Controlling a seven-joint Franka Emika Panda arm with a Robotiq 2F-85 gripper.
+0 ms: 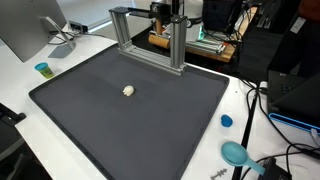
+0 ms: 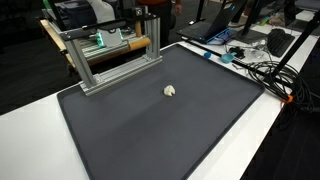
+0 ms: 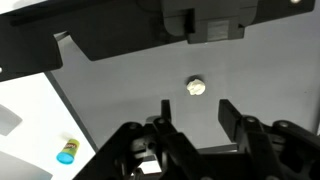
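Lying on the dark mat (image 3: 270, 80), a small white lump (image 3: 196, 87) just ahead of the empty, part-spread claw (image 3: 197, 116).

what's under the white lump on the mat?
Only the dark mat, lying on the white table. The lump hides its own contact patch; nothing else shows beneath it.
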